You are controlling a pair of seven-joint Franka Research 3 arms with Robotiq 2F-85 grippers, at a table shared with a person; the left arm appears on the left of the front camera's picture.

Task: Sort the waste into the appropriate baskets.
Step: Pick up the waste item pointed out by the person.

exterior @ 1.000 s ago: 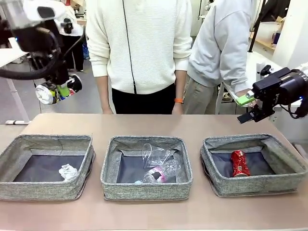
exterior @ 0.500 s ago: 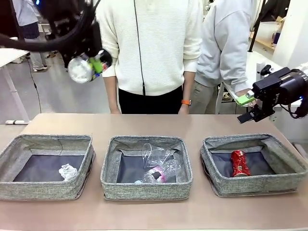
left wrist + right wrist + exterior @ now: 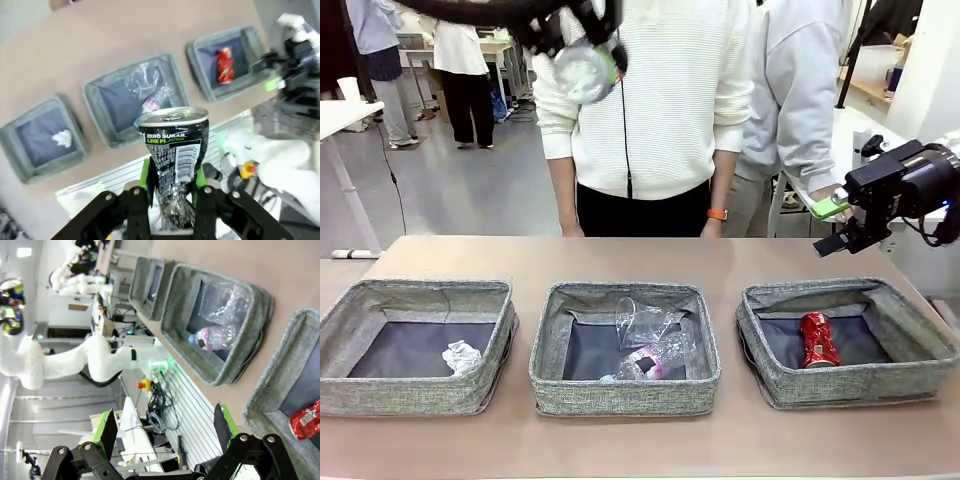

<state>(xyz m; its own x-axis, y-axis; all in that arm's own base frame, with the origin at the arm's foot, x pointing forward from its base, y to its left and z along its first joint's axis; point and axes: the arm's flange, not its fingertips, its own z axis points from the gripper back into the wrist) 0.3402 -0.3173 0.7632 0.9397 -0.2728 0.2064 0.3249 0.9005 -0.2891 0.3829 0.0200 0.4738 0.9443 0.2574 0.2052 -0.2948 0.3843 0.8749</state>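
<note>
Left gripper [image 3: 172, 187] clamps crushed black can [image 3: 173, 150], high at 11 o'clock. Right gripper [image 3: 165, 427] spread wide, empty, at 3 o'clock.

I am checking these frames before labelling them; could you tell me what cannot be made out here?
- Front view: the dark can in the left gripper is motion-blurred, its label unreadable.
- Left wrist view: its crushed lower end is hidden between the fingers.
- Right wrist view: the red can is cut off by the edge.
</note>
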